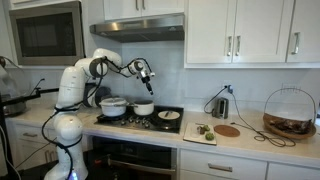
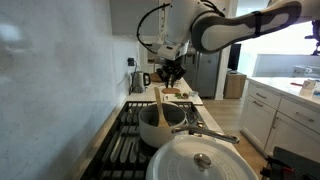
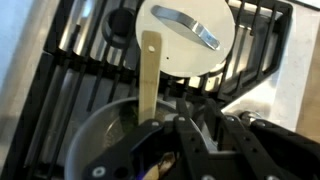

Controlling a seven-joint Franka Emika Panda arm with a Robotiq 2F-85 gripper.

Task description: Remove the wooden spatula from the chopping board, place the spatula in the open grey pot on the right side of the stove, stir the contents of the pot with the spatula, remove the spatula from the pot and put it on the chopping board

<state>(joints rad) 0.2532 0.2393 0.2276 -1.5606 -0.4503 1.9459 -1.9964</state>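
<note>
While your tool (image 2: pixel 170 76) hangs over the stove (image 2: pixel 122 140), it's to one side of the top of the wooden spatula (image 2: pixel 163 105). The wrist view shows the handle running to the left of the fingers (image 3: pixel 190 150).

- The spatula stands near upright, below and to one side of the tool, with its lower end down inside the grey pot (image 2: pixel 150 128). It's off the chopping board (image 1: pixel 200 131).
- The grey pot sits open on the burner grate right under the tool. You can't make out its contents in any view.
- The larger silvery-white pot (image 1: pixel 113 107) sits just beside the grey pot, on the robot-base side of the tool. The flat pale pan fills the top of the wrist view, past the spatula's far end.
- The flat pale pan (image 1: pixel 169 116) is on the other side of the grey pot, away from the base, with something metal on it.
- The chopping board lies on the bench (image 1: pixel 250 142) beyond the pan, well apart from the tool, with a few small dark items on it.
- A round wooden disc (image 1: pixel 228 130) lies just past the board, and a wire basket (image 1: pixel 290 112) sits farther along.

Writing: the microwave (image 1: pixel 45 33) panel above the base is too small to read. Any marks on the pots or the tool are too blurred to make out.
</note>
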